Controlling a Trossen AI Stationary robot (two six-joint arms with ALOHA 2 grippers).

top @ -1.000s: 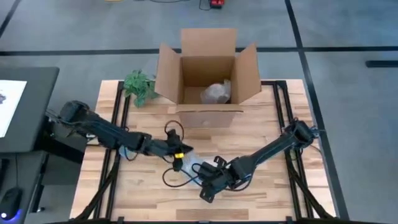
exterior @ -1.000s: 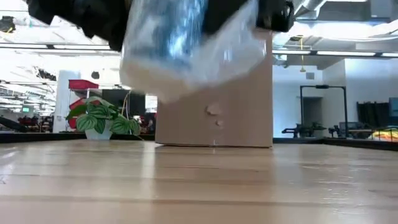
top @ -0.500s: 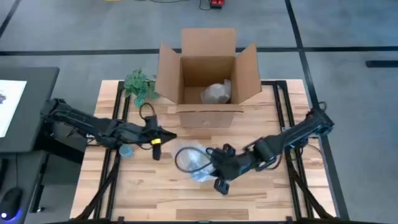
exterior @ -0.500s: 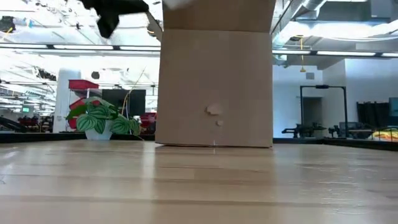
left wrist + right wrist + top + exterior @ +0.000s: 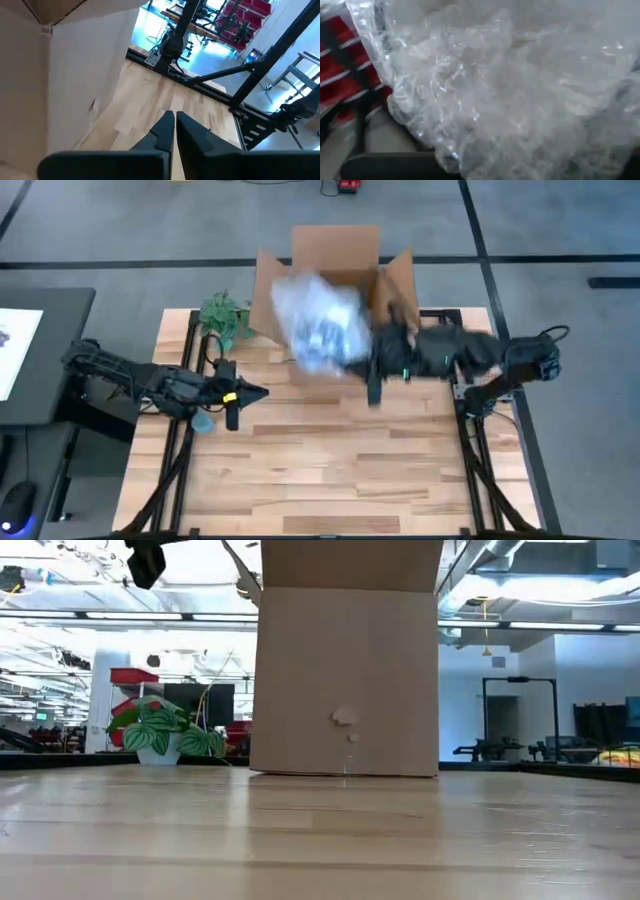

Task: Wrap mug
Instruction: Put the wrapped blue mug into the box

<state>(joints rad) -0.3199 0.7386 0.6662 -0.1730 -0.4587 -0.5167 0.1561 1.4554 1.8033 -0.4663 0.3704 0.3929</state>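
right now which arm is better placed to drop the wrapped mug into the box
The right. Its gripper holds the bubble-wrapped bundle over the open cardboard box. The left gripper is shut and empty, lower left of the box.

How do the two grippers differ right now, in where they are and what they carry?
The right gripper is up by the open cardboard box, carrying the bubble-wrapped bundle over its front; the left gripper hangs over bare table near the plant, carrying nothing. The left fingers are shut together; the right's are hidden behind wrap. Both are dark and clear of the tabletop.
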